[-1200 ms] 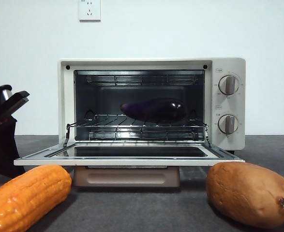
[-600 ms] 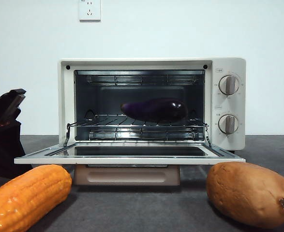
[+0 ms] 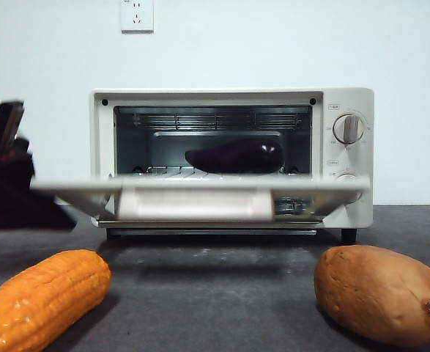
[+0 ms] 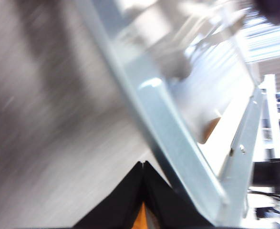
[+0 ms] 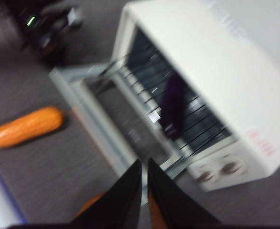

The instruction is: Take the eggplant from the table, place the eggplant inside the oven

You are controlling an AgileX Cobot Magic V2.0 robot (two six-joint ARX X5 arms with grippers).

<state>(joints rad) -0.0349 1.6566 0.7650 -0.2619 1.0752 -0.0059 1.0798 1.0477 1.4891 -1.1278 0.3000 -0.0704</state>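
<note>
The dark purple eggplant lies on the wire rack inside the cream oven; the right wrist view shows the eggplant from above. The oven door hangs half raised and blurred. My left gripper is shut, its tips right at the door's metal edge; in the front view the left gripper is dark at the door's left end. High above the table, my right gripper is shut with nothing in it.
An orange corn cob lies front left on the dark grey table, and a brown sweet potato front right. A wall socket sits above the oven.
The oven door has swung up from flat open to about half raised. The left gripper at its left end has risen with it. The eggplant has stayed on the rack.
</note>
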